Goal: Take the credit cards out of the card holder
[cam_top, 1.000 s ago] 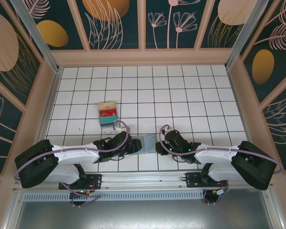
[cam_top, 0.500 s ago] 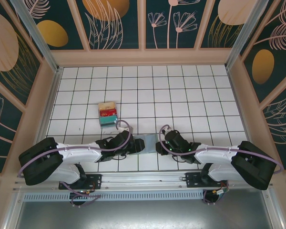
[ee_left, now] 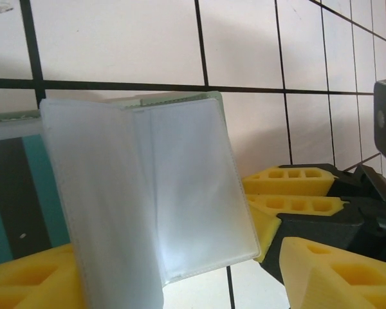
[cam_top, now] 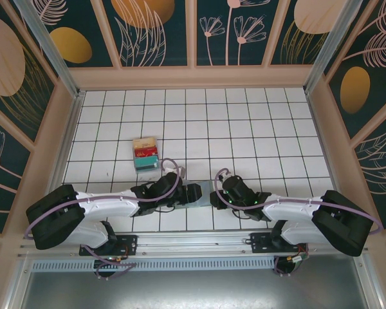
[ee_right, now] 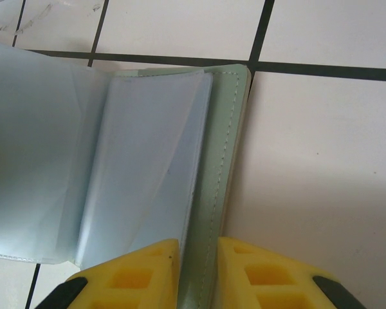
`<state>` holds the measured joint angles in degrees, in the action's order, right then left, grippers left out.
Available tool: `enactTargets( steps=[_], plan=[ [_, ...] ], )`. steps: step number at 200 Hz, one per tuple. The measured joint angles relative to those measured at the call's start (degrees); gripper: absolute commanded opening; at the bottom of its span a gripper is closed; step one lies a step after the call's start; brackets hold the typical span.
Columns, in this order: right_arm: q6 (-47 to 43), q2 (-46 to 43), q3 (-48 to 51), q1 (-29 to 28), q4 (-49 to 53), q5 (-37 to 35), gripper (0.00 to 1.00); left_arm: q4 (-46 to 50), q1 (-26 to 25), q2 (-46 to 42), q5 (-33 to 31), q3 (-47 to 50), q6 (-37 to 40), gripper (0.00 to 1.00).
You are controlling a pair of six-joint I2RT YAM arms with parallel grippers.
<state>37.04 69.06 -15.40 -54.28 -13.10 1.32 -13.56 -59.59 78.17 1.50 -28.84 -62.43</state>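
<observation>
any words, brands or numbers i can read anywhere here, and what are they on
No text can be read in any view.
stack of cards: tan, red and teal faces; any print is too small to read.
card holder: stitched grey-green cover, no label or brand visible.
clear sleeves: blank, nothing printed on them.

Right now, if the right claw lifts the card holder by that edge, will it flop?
Probably: the card holder is a thin stitched leaf, pinched at one edge by the right claw. Its clear sleeves stand fanned and bowed, so they'd likely swing loose. Glossy plastic may also slip.
</observation>
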Motion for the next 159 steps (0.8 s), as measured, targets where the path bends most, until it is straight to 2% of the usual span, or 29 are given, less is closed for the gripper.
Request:
enactTargets(
  steps=[41,89,134,159],
  plan=[
    [0.0,0.0,0.0,0.0,0.0,0.0,0.24,-3.4,0.0,1.8,2.9,-1.3,0.2,0.55],
    [0.0,-2.3,0.0,-0.1,1.0,-2.1,0.25,-6.0,0.0,3.6,4.9,-4.7,0.3,0.54],
    [0.0,-6.5,0.0,-0.1,2.6,-3.8,0.27,-3.2,0.0,-0.5,2.1,-3.4,0.5,0.55],
    [0.0,-7.0,-0.2,-0.1,3.8,-3.8,0.27,-0.2,0.0,-4.8,-0.8,-1.4,0.9,0.51]
  ],
)
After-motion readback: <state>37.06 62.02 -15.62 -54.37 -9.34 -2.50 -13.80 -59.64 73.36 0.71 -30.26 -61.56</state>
